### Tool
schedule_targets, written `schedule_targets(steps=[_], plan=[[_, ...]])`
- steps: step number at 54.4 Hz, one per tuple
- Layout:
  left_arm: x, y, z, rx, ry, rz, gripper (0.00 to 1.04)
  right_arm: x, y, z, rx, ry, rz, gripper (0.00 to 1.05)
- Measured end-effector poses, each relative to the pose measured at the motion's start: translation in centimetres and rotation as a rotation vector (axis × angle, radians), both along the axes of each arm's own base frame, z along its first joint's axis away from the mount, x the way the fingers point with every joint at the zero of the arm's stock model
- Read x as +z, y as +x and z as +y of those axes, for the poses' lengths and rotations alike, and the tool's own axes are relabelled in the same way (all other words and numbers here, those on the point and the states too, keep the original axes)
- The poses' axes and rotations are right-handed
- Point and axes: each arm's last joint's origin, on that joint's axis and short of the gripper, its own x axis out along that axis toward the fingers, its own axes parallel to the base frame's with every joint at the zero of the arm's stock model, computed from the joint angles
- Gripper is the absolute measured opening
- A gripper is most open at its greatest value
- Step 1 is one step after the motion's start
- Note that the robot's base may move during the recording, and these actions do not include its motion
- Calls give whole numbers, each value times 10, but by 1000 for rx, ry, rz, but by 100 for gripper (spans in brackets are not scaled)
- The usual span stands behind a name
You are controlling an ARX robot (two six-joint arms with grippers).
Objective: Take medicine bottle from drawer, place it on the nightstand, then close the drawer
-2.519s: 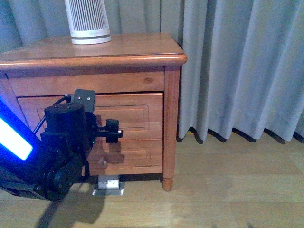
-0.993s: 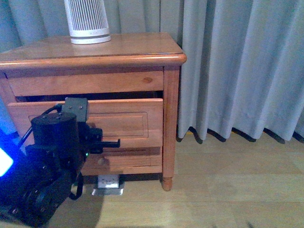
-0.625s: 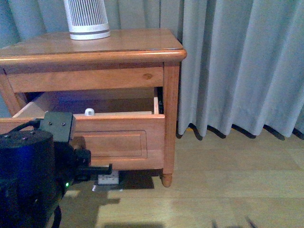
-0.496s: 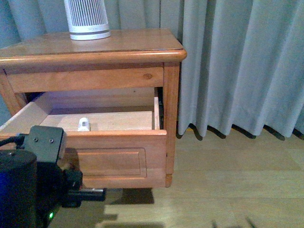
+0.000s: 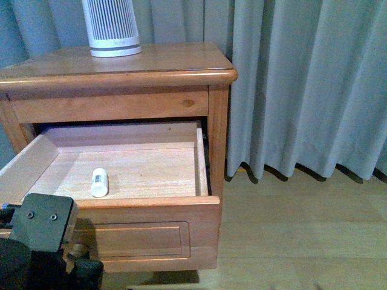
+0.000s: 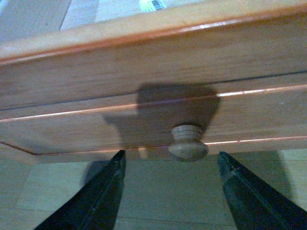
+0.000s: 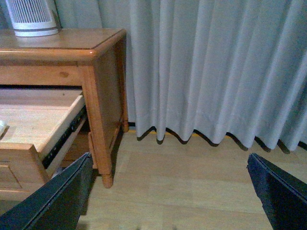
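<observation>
The nightstand [image 5: 163, 57] stands at the left with its upper drawer [image 5: 139, 203] pulled far out. A small white medicine bottle [image 5: 99, 182] lies on its side on the drawer's pale floor, near the front left. My left arm [image 5: 36, 241] sits low in front of the drawer's face. In the left wrist view the left gripper [image 6: 170, 154] is open, its fingers either side of and just short of the round knob [image 6: 188, 143], not touching it. The right gripper [image 7: 169, 155] is open over bare floor, right of the nightstand [image 7: 96, 86].
A tall white ribbed device [image 5: 112, 27] stands on the back left of the nightstand top. Grey curtains [image 5: 302, 84] hang to the wooden floor [image 5: 302, 229] on the right. The open drawer juts out beyond the cabinet's front.
The drawer has slid from shut to far open, drawn by my left arm, which moved back and down. The bottle inside came into full view.
</observation>
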Motion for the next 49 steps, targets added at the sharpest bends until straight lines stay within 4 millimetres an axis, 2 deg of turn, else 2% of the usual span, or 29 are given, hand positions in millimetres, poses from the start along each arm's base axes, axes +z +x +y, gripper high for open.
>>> schedule_targets(steps=[7,13,24,29,33,35,45,49], plan=[[22,-2,9,21,1,-13,82,0,0,0,0,0,0,98],[53,-4,20,30,10,-42,98,0,0,0,0,0,0,98],[126,-18,45,43,39,-172,98,0,0,0,0,0,0,98],[181,-39,63,70,74,-313,98,0,0,0,0,0,0,98],[203,-58,70,87,96,-365,98,0,0,0,0,0,0,98],[213,-75,75,99,104,-395,98,0,0,0,0,0,0,98],[229,-131,90,191,75,-438,98,0,0,0,0,0,0,98],[231,-142,93,227,40,-478,98,0,0,0,0,0,0,98]])
